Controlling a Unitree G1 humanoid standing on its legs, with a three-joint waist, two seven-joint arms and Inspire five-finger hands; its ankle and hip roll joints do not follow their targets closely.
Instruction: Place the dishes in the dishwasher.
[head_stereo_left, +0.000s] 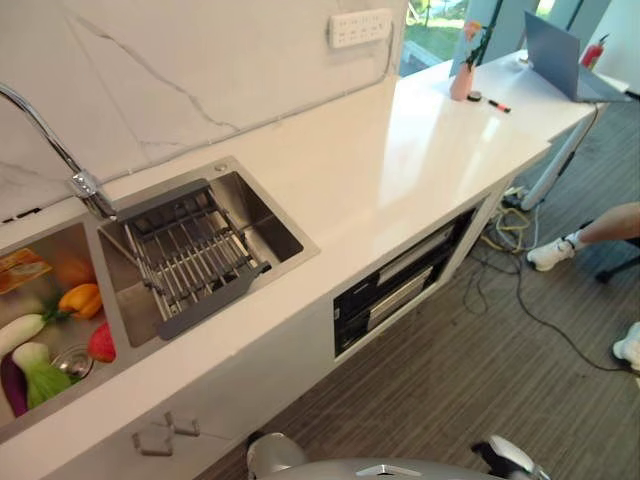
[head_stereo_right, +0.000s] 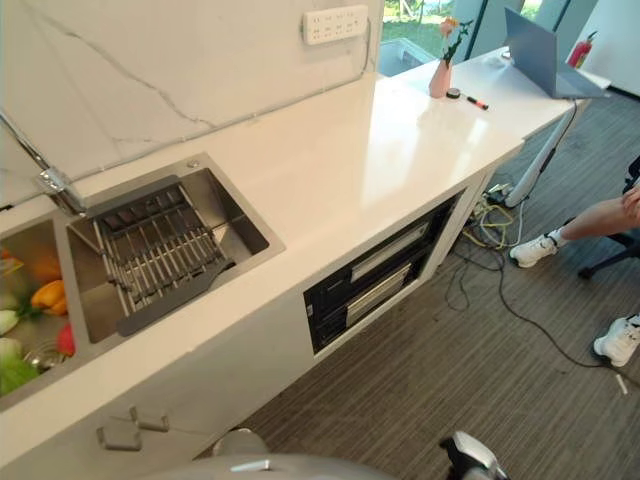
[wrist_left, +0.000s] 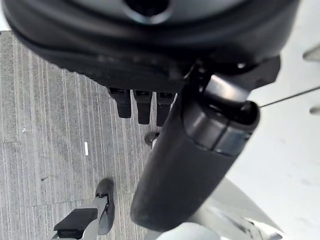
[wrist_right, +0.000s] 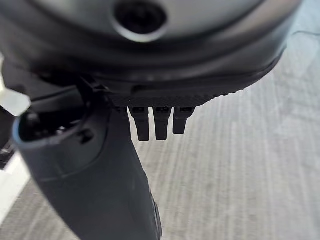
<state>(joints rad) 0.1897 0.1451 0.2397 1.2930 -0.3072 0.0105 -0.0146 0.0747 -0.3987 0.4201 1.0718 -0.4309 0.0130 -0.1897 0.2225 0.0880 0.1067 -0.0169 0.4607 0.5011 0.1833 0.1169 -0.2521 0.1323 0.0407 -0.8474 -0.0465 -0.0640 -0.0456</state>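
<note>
left eye view: a white stone countertop (head_stereo_left: 400, 170) runs from about 7 o'clock up to 1 o'clock. set under it, near the centre at roughly 4 o'clock, is the dishwasher (head_stereo_left: 405, 285), a dark built-in front with pale horizontal bands, its long axis along the counter edge. at 9 o'clock a steel sink (head_stereo_left: 265, 225) holds a grey slatted drying rack (head_stereo_left: 185, 255), bare of any dishes. the next basin at 8 o'clock holds toy vegetables (head_stereo_left: 50, 340), glossy plastic in yellow, red, green and purple. a chrome faucet (head_stereo_left: 50, 140) arches at 10 o'clock. i see no plates or cups, so what is to be loaded cannot be told.

right eye view: the same scene. a pink vase (head_stereo_right: 440, 75) and an open laptop (head_stereo_right: 540, 55) stand at 1 o'clock, and a seated person's leg and white shoe (head_stereo_right: 530, 250) show at 3 o'clock on the striped carpet (head_stereo_right: 450, 390).

left wrist view: the left hand (wrist_left: 195, 165) hangs over the carpet beside the white cabinet, fingers straight and apart, holding nothing.

right wrist view: the right hand (wrist_right: 95, 185) likewise hangs with fingers relaxed and empty above the carpet. judging by the layout, the dishwasher lies ahead and a little to the right, so the right hand seems nearer to it.
</note>
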